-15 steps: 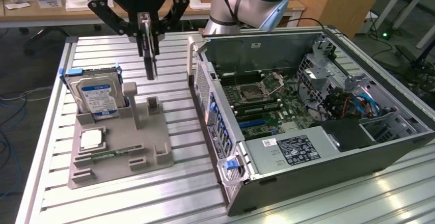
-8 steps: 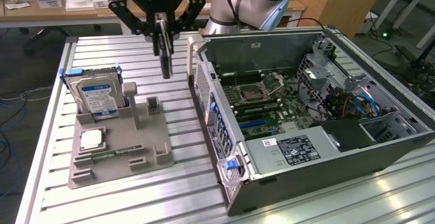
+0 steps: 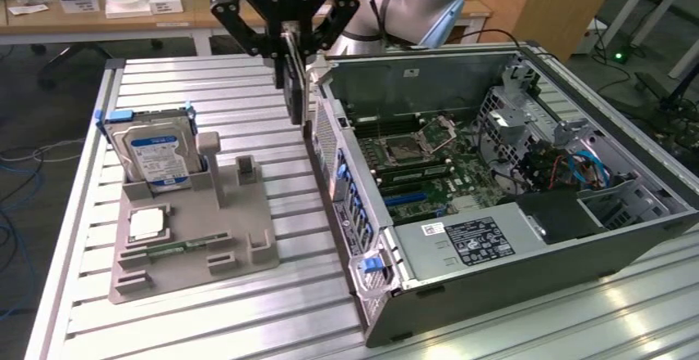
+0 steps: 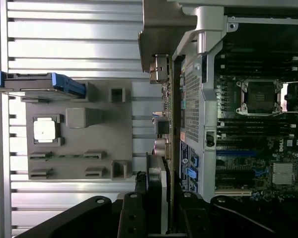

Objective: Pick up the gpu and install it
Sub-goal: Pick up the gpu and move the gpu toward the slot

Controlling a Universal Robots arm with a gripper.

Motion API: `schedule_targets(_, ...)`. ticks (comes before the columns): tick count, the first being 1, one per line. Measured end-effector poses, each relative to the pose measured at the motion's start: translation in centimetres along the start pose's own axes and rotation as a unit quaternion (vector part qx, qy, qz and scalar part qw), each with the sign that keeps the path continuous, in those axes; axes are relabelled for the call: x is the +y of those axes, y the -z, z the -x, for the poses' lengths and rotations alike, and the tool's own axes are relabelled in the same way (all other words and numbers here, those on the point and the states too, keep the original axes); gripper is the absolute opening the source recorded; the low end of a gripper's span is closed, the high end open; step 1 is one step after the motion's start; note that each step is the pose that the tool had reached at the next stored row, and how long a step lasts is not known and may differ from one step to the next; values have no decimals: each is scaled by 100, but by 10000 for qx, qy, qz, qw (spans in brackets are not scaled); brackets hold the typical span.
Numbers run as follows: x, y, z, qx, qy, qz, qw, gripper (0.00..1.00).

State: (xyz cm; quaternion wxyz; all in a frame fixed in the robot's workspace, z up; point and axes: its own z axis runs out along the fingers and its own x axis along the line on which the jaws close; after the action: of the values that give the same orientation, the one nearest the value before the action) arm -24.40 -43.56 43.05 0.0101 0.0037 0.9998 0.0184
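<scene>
The gpu [image 3: 293, 90] hangs edge-on as a thin dark card, held at its upper end by my gripper [image 3: 286, 37], which is shut on it. It is in the air above the slatted table, just outside the rear corner of the open computer case [image 3: 611, 245]. In the wrist view the gpu [image 4: 159, 69] runs away from my gripper [image 4: 159, 196] alongside the case's perforated rear panel [image 4: 191, 104], with its silvery bracket [image 4: 164, 25] at the far end. The motherboard [image 3: 437, 172] lies exposed inside the case.
A grey holder tray [image 3: 196, 237] sits on the table at the exterior view's left, carrying an upright hard drive [image 3: 159, 151], a square processor chip [image 3: 146, 223] and a green memory stick [image 3: 175, 248]. Desks and cables lie beyond the table.
</scene>
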Motion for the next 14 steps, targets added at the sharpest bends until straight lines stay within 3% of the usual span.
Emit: schedule_targets(14, 2, -41, 443, 0, 0, 0, 10000, 29)
